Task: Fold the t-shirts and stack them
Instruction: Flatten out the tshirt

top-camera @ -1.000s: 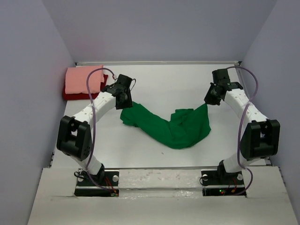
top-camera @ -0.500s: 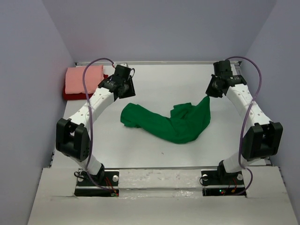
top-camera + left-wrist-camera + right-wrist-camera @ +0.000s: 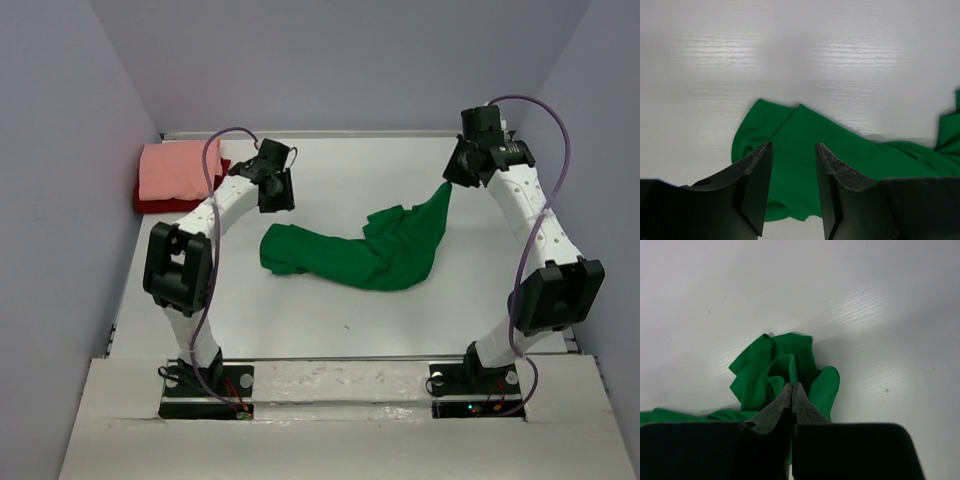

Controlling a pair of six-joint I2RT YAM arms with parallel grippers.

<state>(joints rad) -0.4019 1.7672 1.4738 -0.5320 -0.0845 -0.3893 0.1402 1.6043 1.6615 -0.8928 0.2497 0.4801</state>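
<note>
Back at the far-left corner of the white table [image 3: 340, 160], two of the three look done. The salmon-pink folded t-shirt [image 3: 178, 170] sits on top of the dark red t-shirt [image 3: 148, 204], and only an edge of the red peeks out underneath. So the stack has its first two layers.

What's left is the bright green cloth t-shirt [image 3: 345, 260], and it is nowhere near folded. It lies rumpled across the middle of the table, a long bunched band running from left of centre over to the right.

My right gripper [image 3: 791, 386] has its fingers pressed together on one corner of it. That corner is up off the surface, with cloth hanging from the pinch down to the heap below. Whether it's hem or sleeve I've got, I can't tell.

My left gripper [image 3: 792, 150] hangs over the other end, jaws apart, nothing between them and not touching cloth. The wrist view shows the green end lying just below and beyond my fingertips.

By my reckoning this is the spreading stage, not the folding stage. I need a second hold on that left end, then a stretch to get the tee flat. After that come the folds, and last the carry over onto the pink one.
</note>
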